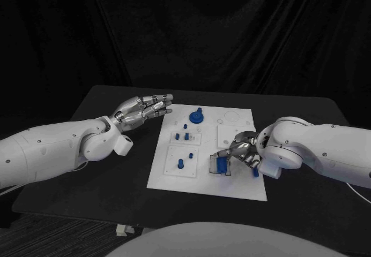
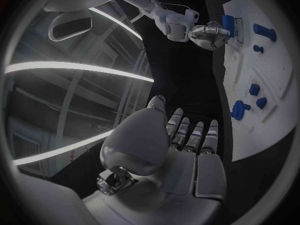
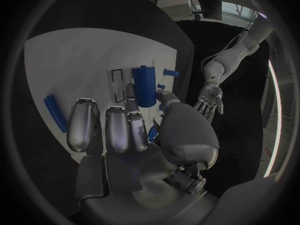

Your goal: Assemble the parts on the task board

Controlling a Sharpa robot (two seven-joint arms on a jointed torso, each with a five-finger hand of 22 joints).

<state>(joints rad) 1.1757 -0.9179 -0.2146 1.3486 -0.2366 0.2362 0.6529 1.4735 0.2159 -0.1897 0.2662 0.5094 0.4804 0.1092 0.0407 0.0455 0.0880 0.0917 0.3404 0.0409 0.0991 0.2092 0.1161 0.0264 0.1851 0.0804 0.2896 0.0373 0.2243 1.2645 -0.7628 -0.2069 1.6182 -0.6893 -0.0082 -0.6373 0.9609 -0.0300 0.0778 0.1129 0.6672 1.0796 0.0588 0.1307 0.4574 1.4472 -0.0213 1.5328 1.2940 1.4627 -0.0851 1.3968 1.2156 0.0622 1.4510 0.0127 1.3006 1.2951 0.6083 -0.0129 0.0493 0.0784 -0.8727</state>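
While several small blue parts already stand in their seats on the white task board [image 1: 239, 187], the assembly looks only partly done: a blue knob-shaped part [image 1: 196, 115] stands upright at the far middle of the board, a cluster of short blue pegs [image 1: 184, 136] sits just nearer than it, and an upright blue pin [image 1: 180, 163] stands in the near-left block, yet the recessed square and the faint circles on the far right of the board appear bare. The right hand [image 1: 241, 151] is lowered over the near-right part of the board, its fingers curled around or against a blue cylinder [image 3: 145, 86]; from the right wrist view the thumb and a finger seem to touch it, but I cannot tell whether it is truly held or only steadied in its slot. That cylinder's long axis runs near to far along the board, lying flat, not upright. A slim blue bar [image 3: 55, 113] lies loose on the board just beside that hand, apparently not yet placed. The left hand [image 1: 143, 111] hovers over the black bench [image 1: 116, 176] left of the board's far edge, turned partly sideways, fingers open and holding nothing.
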